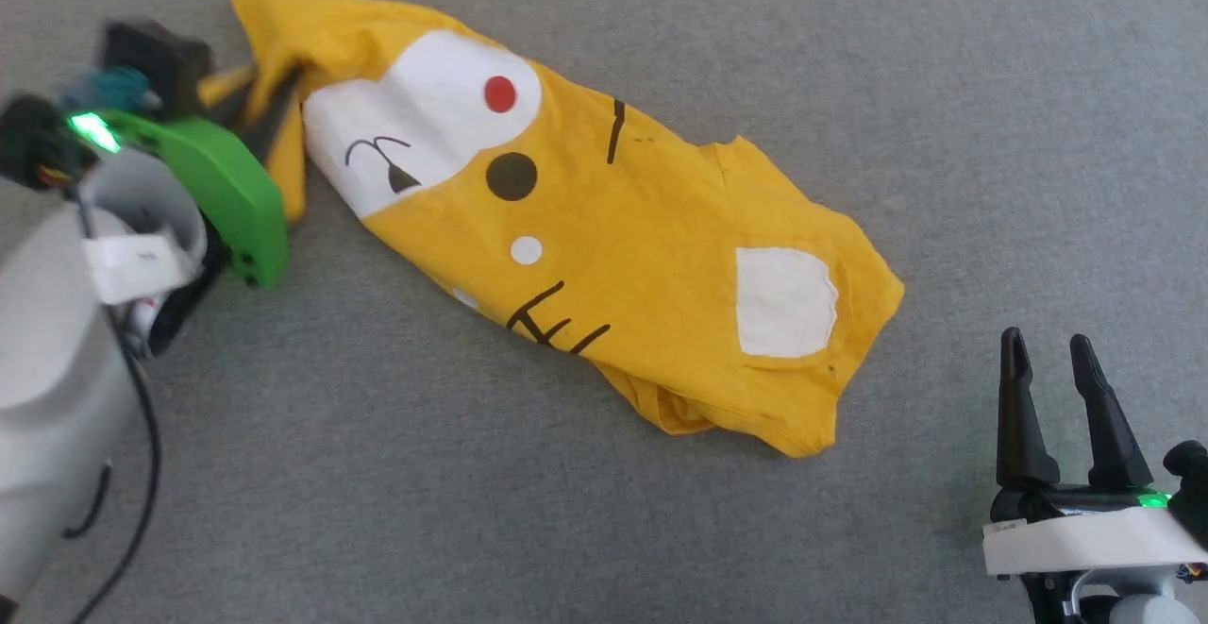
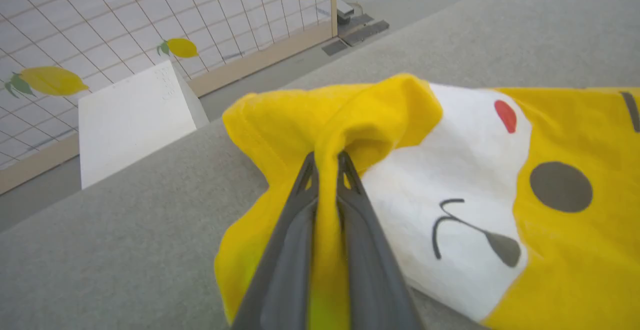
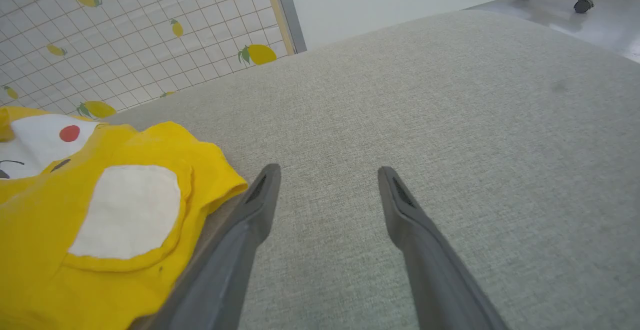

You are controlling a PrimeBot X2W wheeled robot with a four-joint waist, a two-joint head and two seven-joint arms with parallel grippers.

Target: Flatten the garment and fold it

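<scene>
The garment (image 1: pixel 604 227), a bright yellow T-shirt with white patches, a red dot, a black dot and black whisker lines, lies crumpled and slanted across the grey cloth surface (image 1: pixel 944 86). My left gripper (image 1: pixel 283 100) is at its far left end, shut on a bunched fold of yellow cloth; the left wrist view has the garment (image 2: pixel 575 270) pinched between the two dark fingers (image 2: pixel 300 220) of that gripper (image 2: pixel 327 163). My right gripper (image 1: pixel 1048 350) stands open at the lower right, a little clear of the shirt's near right corner (image 3: pixel 215 170), nothing between its fingers (image 3: pixel 260 205).
A white block (image 2: pixel 130 115) and a gridded panel printed with lemons (image 2: pixel 125 20) stand beyond the surface's far edge. A white wall and a wheeled frame (image 3: pixel 575 0) lie past the right side. Bare grey surface (image 3: pixel 450 120) stretches in front of the right gripper.
</scene>
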